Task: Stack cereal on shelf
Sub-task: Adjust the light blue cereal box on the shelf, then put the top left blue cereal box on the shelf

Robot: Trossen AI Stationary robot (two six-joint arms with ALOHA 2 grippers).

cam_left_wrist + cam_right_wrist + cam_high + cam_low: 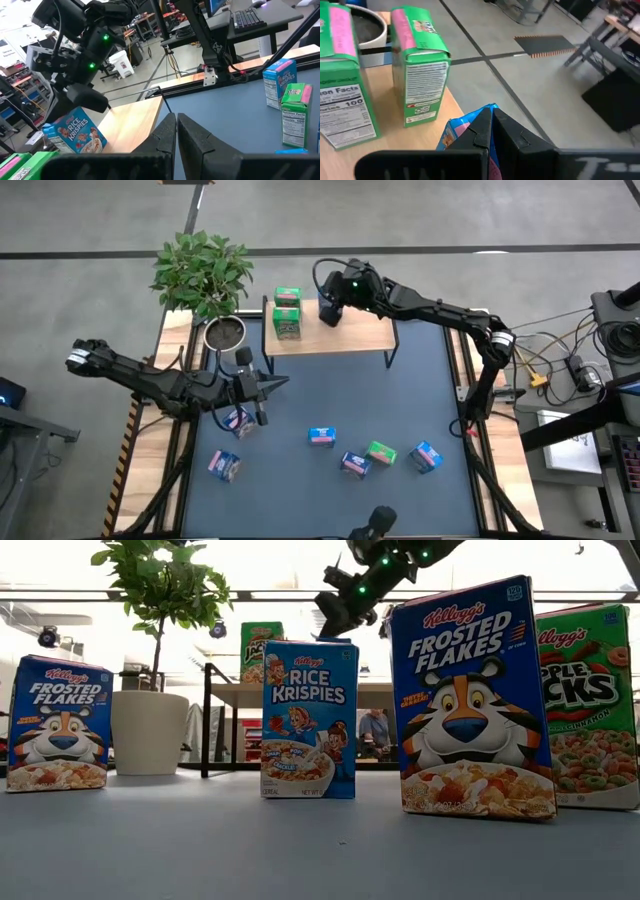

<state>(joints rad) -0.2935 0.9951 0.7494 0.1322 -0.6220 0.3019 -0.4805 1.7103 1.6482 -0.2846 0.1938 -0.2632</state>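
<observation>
The light-wood shelf [345,337] stands at the table's far side. Two green cereal boxes [287,312] stand upright on its left end and also show in the right wrist view [417,75]. My right gripper [330,315] is over the shelf, just right of them, shut on a blue Rice Krispies box [75,134]. My left gripper [283,383] is shut and empty, above the table near the shelf's near left corner. Several more boxes lie on the table: blue ones [321,437], a green one [381,452], and one [238,420] under the left arm. My right gripper pinches the blue box by its top end [470,122] between its two fingers, which point more sideways than down. The box stays upright below the fingers, slightly tilted, over the shelf board [135,117]. Whether its bottom rests on the board I cannot tell.
A potted plant [222,330] stands by the shelf's left end, next to the green boxes. In the low view, four boxes [308,720] stand in front of the shelf. The shelf board is bare to the right of my right gripper [370,335].
</observation>
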